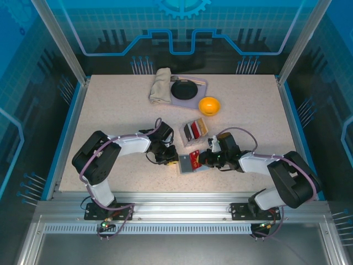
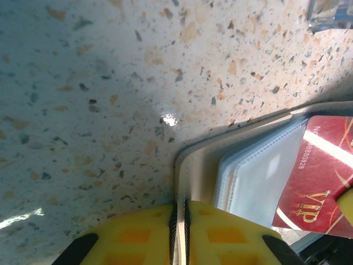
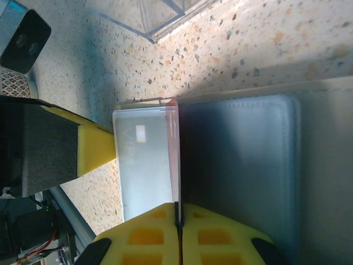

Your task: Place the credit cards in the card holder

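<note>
Orange bowl [image 1: 209,105], folded cloth [image 1: 161,85] — beyond card holder [image 1: 189,164]

I see the card holder [image 1: 187,164] lying open on the table [image 1: 110,110] between the left gripper [image 1: 172,161] and right gripper [image 1: 203,161], a card [image 1: 194,159] on it. Just behind stands the card box [image 1: 194,131]; farther back sits the bowl [image 1: 209,105], with the plate [image 1: 183,89] and cloth [image 1: 161,85] to its left.

Bright overhead light; glare on table [image 2: 167,118], blurry close-ups.
</note>
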Robot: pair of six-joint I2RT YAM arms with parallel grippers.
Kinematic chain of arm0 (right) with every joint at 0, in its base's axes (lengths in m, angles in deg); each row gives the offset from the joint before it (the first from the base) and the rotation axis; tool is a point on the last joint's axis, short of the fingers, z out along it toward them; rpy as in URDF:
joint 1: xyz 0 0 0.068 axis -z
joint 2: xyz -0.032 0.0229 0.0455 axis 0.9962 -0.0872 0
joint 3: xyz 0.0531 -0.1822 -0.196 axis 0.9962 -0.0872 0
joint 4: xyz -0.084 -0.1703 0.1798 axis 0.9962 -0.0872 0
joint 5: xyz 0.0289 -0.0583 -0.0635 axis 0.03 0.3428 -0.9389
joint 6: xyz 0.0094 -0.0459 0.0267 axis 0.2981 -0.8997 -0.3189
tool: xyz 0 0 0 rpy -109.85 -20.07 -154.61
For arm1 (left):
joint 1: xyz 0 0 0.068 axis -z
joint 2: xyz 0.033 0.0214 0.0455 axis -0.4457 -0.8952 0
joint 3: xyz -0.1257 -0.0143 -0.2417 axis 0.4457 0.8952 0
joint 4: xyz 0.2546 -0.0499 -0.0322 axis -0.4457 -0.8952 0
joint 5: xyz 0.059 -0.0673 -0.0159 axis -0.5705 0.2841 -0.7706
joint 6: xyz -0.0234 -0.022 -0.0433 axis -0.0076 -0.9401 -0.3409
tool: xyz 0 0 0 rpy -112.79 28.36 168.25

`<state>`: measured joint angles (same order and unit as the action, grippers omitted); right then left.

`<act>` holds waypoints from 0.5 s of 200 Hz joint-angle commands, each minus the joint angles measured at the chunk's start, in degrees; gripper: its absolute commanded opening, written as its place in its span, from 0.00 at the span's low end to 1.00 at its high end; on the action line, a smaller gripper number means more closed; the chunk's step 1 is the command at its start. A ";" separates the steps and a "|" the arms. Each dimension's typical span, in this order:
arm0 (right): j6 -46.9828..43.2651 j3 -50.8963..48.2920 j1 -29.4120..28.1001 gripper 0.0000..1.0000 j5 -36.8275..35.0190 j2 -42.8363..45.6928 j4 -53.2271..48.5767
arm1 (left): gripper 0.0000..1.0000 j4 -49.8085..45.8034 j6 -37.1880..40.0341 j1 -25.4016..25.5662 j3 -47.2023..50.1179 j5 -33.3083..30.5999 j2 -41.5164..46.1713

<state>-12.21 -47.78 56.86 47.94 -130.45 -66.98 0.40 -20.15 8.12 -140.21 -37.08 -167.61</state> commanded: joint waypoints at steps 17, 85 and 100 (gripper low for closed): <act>0.34 -0.37 -1.98 0.07 0.45 -2.30 -0.54 | 0.15 2.98 1.09 0.20 -0.53 -3.20 -3.95; 0.74 -2.17 -1.33 0.07 -2.86 0.45 -4.15 | 0.14 2.49 1.28 0.21 -0.70 -3.34 -3.98; 0.73 -2.53 -1.01 0.07 -2.23 0.97 -4.24 | 0.14 2.61 1.18 0.16 -0.62 -3.35 -3.98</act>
<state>-11.62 -48.44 56.38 47.20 -130.27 -66.41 -0.37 -19.95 8.07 -140.74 -37.04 -167.87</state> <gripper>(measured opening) 0.073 0.140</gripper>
